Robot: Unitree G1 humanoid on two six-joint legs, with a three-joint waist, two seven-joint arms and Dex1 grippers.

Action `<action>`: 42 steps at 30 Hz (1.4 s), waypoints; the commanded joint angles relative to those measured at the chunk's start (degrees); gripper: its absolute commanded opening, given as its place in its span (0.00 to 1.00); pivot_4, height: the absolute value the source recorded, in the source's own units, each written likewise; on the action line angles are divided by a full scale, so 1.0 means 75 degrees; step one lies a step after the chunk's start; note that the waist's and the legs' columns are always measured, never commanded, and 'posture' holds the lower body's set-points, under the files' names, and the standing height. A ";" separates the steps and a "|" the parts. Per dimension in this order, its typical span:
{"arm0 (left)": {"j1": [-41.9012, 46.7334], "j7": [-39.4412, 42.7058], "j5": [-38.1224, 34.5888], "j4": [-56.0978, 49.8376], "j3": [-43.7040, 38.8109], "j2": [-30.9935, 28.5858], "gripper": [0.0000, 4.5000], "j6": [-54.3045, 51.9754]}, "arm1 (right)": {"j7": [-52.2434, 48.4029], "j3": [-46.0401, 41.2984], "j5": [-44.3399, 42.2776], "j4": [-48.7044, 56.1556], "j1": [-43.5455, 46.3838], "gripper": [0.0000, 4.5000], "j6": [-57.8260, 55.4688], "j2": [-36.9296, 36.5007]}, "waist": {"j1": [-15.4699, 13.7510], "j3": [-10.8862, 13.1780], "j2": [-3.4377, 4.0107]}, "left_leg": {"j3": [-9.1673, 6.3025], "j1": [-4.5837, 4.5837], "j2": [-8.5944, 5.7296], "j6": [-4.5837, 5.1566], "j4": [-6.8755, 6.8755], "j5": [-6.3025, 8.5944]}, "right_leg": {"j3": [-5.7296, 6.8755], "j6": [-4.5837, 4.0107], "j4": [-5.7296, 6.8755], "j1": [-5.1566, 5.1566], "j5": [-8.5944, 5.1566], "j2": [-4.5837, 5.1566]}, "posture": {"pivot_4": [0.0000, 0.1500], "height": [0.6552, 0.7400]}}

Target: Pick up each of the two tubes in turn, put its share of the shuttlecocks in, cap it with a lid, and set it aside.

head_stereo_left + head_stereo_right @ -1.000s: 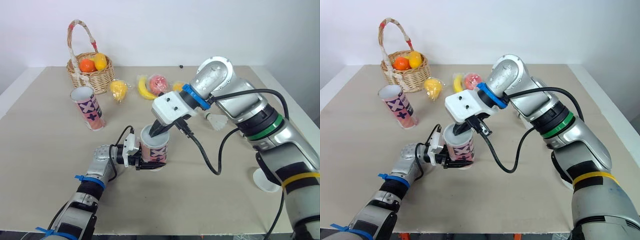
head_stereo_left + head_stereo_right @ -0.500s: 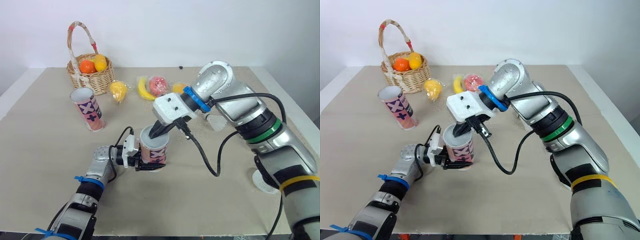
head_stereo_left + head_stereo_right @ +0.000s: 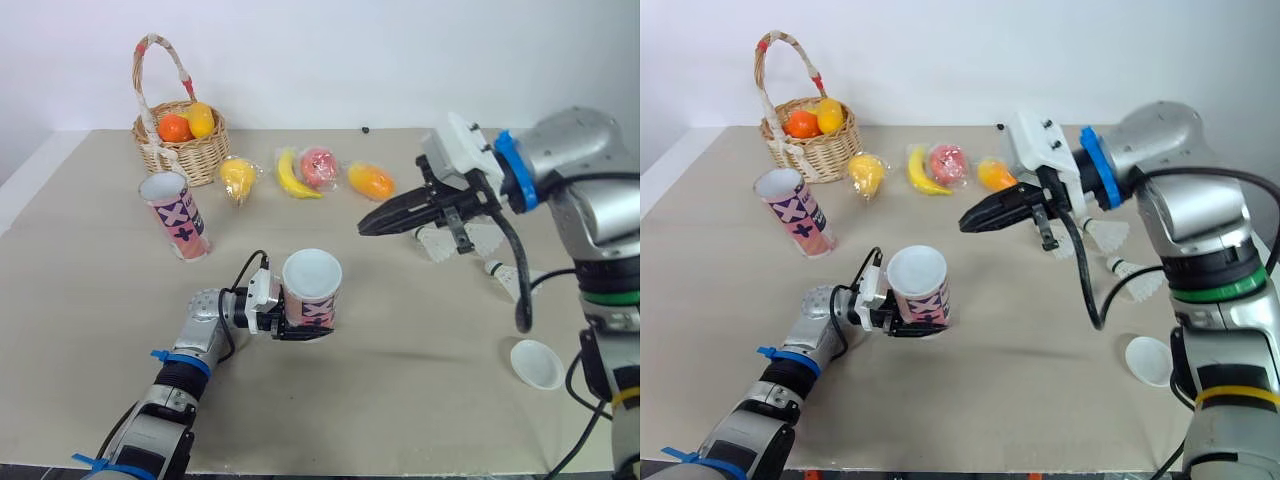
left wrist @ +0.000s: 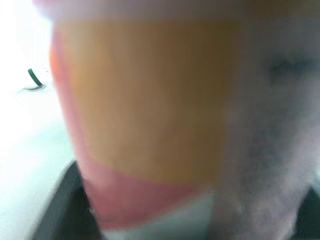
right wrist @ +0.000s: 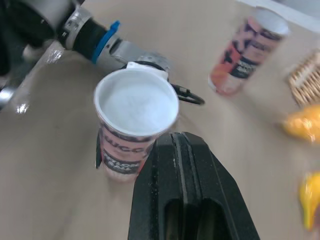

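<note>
Surface: a beige table [image 3: 90, 290] is seen, matte and lightly scuffed, with a pale rim along its left and right sides.
Room: a plain white wall [image 3: 350, 60] is seen directly behind the far edge of the table.
Left gripper [image 3: 292, 324]: clamped low on the near tube [image 3: 308, 305], one black finger on each side of it.
Near tube: held upright near the front middle of the table; whether its base touches the surface cannot be told. A white lid [image 3: 312, 272] is seated across its top.
Right gripper [image 3: 366, 227]: held above the table, its two fingers pressed together with nothing between them, pointing toward the robot's left and well apart from the near tube.
Far tube [image 3: 178, 217]: stood slightly tilted on the left of the table, in front of the basket [image 3: 180, 145].
Shuttlecocks: one [image 3: 437, 243] is laid beneath the right gripper, another [image 3: 508, 280] nearer the right edge.
Loose lid [image 3: 537, 363]: laid flat near the front right corner.
Basket: fruit is held inside; a banana [image 3: 290, 175] and three bagged fruits [image 3: 318, 166] are laid in a row beside it.
</note>
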State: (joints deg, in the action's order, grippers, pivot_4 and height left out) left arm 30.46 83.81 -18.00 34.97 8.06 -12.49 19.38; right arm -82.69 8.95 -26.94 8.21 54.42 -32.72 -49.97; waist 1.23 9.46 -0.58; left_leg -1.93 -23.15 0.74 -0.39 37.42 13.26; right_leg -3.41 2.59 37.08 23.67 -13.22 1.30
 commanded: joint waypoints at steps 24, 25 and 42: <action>-0.0368 0.0546 -0.0559 -0.0646 -0.0907 -0.1457 1.00 -0.0660 | 0.3042 -0.0203 0.0135 0.2399 -0.4494 0.96 -0.0807 0.0438 | 0.0019 0.0070 -0.0063 | 0.0027 -0.0033 0.0015 0.0000 -0.0001 0.0000 | -0.0037 0.0009 0.0004 0.0042 0.0006 -0.0023 | 1.00 0.88; -0.0439 0.0583 -0.0625 -0.0745 -0.0997 -0.1596 1.00 -0.0720 | 0.3117 -0.0056 0.0267 0.2360 -0.4551 0.96 -0.0663 0.0558 | 0.0015 0.0071 -0.0064 | 0.0025 -0.0035 0.0014 0.0000 -0.0001 0.0000 | -0.0037 0.0008 0.0005 0.0044 0.0006 -0.0023 | 1.00 0.88; -0.2521 0.0367 -0.2555 -0.5111 -0.2031 -0.3852 1.00 -0.3669 | 0.3737 0.1129 0.1260 0.1089 -0.4391 0.96 0.0986 0.2770 | 0.0020 0.0104 -0.0112 | 0.0032 -0.0036 0.0040 -0.0008 0.0004 0.0002 | -0.0029 0.0003 0.0010 0.0046 0.0005 -0.0010 | 1.00 0.88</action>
State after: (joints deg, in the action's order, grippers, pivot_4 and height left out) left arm 11.91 87.81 -33.43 1.32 -4.36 -39.76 -5.00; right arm -54.44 16.98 -17.48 16.05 20.87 -26.86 -30.10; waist 1.39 10.23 -1.42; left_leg -1.68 -23.42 1.08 -0.45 37.45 13.27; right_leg -3.63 2.61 37.15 24.02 -13.18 1.21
